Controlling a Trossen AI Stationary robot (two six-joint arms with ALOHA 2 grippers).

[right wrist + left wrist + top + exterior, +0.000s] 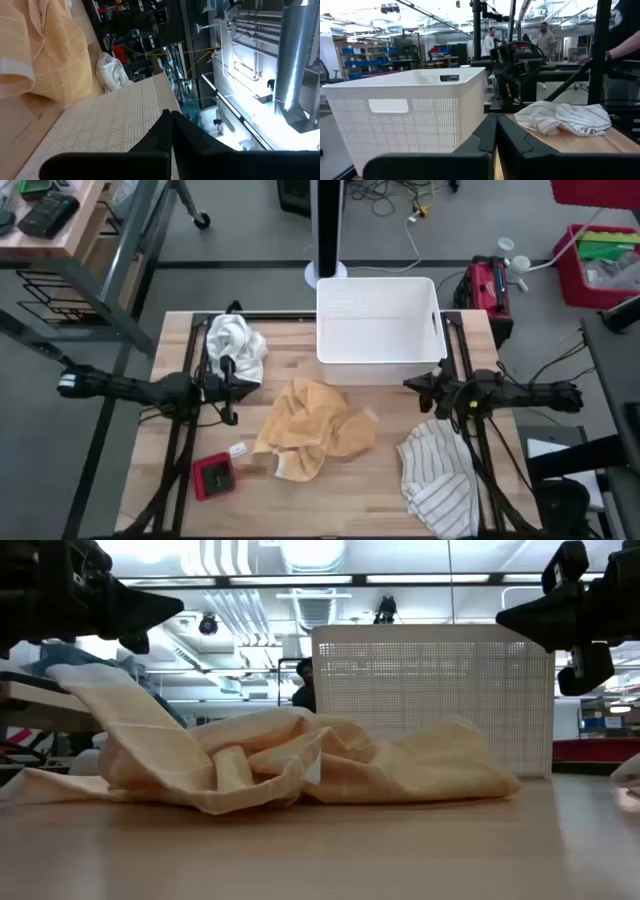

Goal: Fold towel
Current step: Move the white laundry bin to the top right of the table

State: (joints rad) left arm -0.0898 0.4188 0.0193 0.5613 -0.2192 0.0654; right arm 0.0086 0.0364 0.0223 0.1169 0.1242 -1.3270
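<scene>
Both pincers we see pressed together, left pincer (228,388) and right pincer (428,385) flanking the crumpled orange towel (310,430) on the tabletop (350,480).

Evenly bright under long ceiling strip lights (300,578), blown out to white glare. Soft, faint shadows on pale wooden tabletop (375,480). Blurred near foreground at table height.

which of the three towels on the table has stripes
The striped towel, near the table's front right corner below the right gripper. The white towel at back left and the orange towel in the middle have no dark stripes.
</scene>
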